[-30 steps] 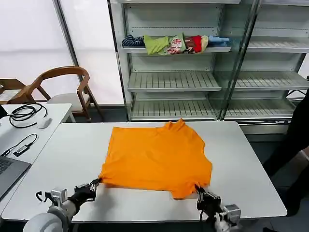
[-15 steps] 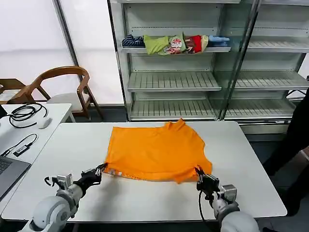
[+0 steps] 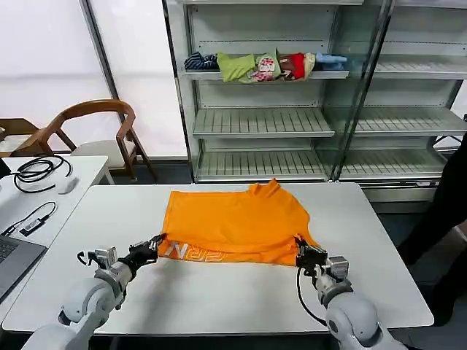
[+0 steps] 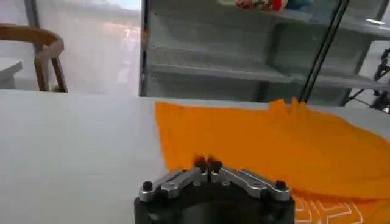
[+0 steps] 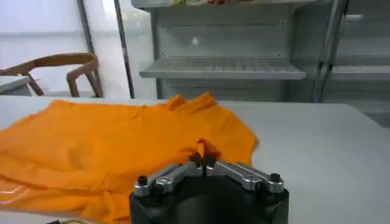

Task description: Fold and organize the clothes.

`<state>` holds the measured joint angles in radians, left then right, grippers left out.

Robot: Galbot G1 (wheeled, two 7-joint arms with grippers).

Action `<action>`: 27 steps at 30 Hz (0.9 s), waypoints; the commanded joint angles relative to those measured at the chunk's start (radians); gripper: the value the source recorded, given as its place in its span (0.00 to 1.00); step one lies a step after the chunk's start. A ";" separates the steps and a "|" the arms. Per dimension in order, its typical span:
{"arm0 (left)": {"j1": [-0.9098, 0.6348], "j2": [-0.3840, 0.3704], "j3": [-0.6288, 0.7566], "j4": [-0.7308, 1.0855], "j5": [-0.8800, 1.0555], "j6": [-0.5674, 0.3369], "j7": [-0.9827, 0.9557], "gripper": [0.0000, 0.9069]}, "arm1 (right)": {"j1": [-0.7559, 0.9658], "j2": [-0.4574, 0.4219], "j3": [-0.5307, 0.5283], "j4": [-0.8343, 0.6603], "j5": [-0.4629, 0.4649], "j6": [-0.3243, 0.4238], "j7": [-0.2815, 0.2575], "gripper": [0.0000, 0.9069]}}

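White table [image 3: 379,240], rounded corners, surface bare apart from one garment. Orange T-shirt [image 3: 233,219] lies on table, centre toward far edge; near hem turned back over body, band of white lettering [image 3: 201,254] exposed along fold. Sleeve bump at far edge. Left pincer [image 3: 155,241] clamped on left end of fold, low over tabletop; right pincer [image 3: 299,251] clamped on right end.

Second white table [image 3: 80,171] at left: coiled black cable [image 3: 36,171], white mouse [image 3: 67,185], small adapter with cord [image 3: 33,222], laptop corner [image 3: 11,255].
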<state>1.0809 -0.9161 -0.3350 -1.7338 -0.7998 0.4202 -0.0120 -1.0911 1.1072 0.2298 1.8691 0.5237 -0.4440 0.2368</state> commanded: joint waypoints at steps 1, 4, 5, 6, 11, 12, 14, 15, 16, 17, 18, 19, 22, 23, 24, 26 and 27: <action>-0.076 -0.011 0.034 0.101 0.001 -0.010 0.005 0.01 | 0.078 0.013 -0.014 -0.092 -0.027 0.014 -0.026 0.00; -0.081 -0.011 0.040 0.121 0.004 -0.013 0.012 0.01 | 0.087 0.024 -0.023 -0.114 -0.041 0.029 -0.035 0.00; -0.081 -0.010 0.040 0.126 0.005 -0.014 0.015 0.02 | 0.089 0.028 -0.025 -0.122 -0.044 0.029 -0.036 0.00; -0.081 -0.010 0.040 0.128 0.006 -0.014 0.017 0.01 | 0.090 0.031 -0.027 -0.126 -0.045 0.031 -0.036 0.00; -0.073 -0.009 0.030 0.123 0.005 -0.018 0.021 0.01 | 0.096 0.039 -0.027 -0.130 -0.057 0.031 -0.031 0.00; -0.072 -0.008 0.030 0.123 0.006 -0.018 0.022 0.01 | 0.100 0.041 -0.027 -0.136 -0.058 0.028 -0.028 0.00; -0.071 -0.010 0.029 0.127 0.006 -0.019 0.024 0.01 | 0.104 0.045 -0.026 -0.148 -0.063 0.028 -0.026 0.00; -0.072 -0.011 0.029 0.131 0.006 -0.019 0.023 0.01 | 0.106 0.047 -0.025 -0.153 -0.064 0.028 -0.024 0.00; -0.073 -0.011 0.030 0.134 0.007 -0.019 0.025 0.01 | 0.108 0.050 -0.025 -0.159 -0.065 0.027 -0.024 0.00; -0.073 -0.011 0.032 0.136 0.007 -0.020 0.025 0.02 | 0.109 0.052 -0.025 -0.162 -0.067 0.028 -0.025 0.00; -0.073 -0.011 0.035 0.138 0.011 -0.021 0.027 0.01 | 0.110 0.054 -0.025 -0.164 -0.068 0.028 -0.026 0.00; -0.074 -0.011 0.038 0.142 0.016 -0.024 0.029 0.01 | 0.113 0.057 -0.027 -0.171 -0.072 0.030 -0.029 0.00; -0.079 -0.016 0.042 0.150 0.022 -0.028 0.031 0.01 | 0.122 0.067 -0.033 -0.184 -0.088 0.032 -0.030 0.00; -0.080 -0.018 0.043 0.152 0.022 -0.028 0.031 0.02 | 0.124 0.069 -0.035 -0.187 -0.092 0.031 -0.030 0.01; -0.081 -0.018 0.043 0.153 0.025 -0.031 0.031 0.38 | 0.127 0.070 -0.038 -0.190 -0.092 0.028 -0.031 1.00; -0.081 -0.019 0.045 0.151 0.035 -0.040 0.035 1.00 | 0.135 0.074 -0.045 -0.202 -0.100 0.034 -0.033 1.00; -0.081 -0.019 0.046 0.150 0.037 -0.048 0.035 1.00 | 0.139 0.075 -0.047 -0.206 -0.101 0.034 -0.034 1.00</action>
<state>1.0059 -0.9341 -0.2949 -1.5977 -0.7778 0.3902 0.0189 -0.9689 1.1738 0.1904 1.6943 0.4401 -0.4137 0.2055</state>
